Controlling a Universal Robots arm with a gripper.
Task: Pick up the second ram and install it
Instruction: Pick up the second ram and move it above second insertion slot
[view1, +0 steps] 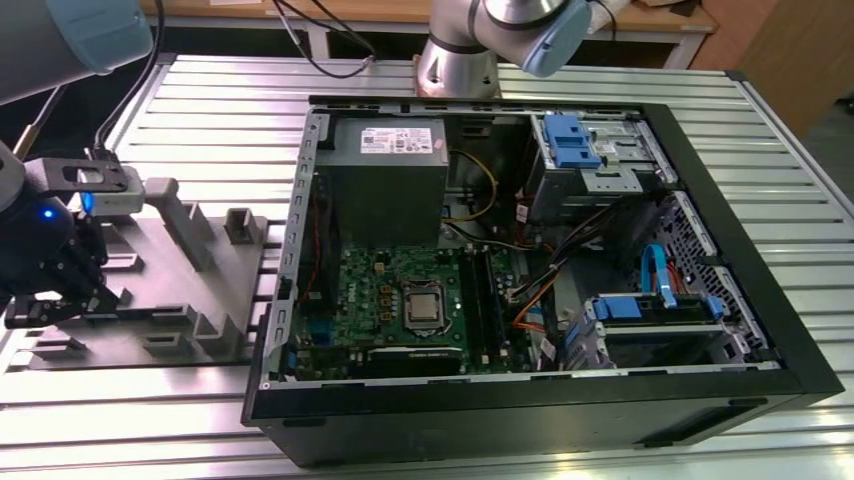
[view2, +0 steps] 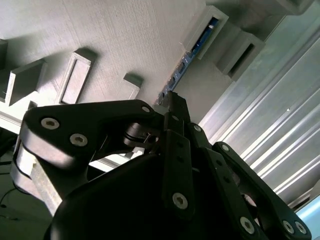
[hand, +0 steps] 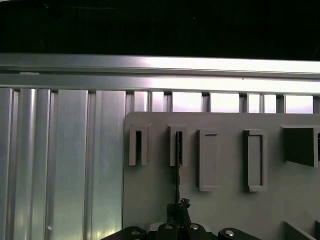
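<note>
In the second wrist view the gripper (view2: 173, 104) is seen with its fingers drawn together, pinching one end of the ram stick (view2: 184, 65). The stick is stood on edge in the grey holder (view2: 120, 45), and its far end is seated in a raised slot block. In the first wrist view it is shown as a thin dark line. Low at the exterior view's left, the gripper is held over the holder, which is laid on the slatted metal table (view1: 200, 110). Further toward the exterior view's right, the open computer case (view1: 534, 410) is laid flat, its motherboard (view1: 380, 290) exposed.
</note>
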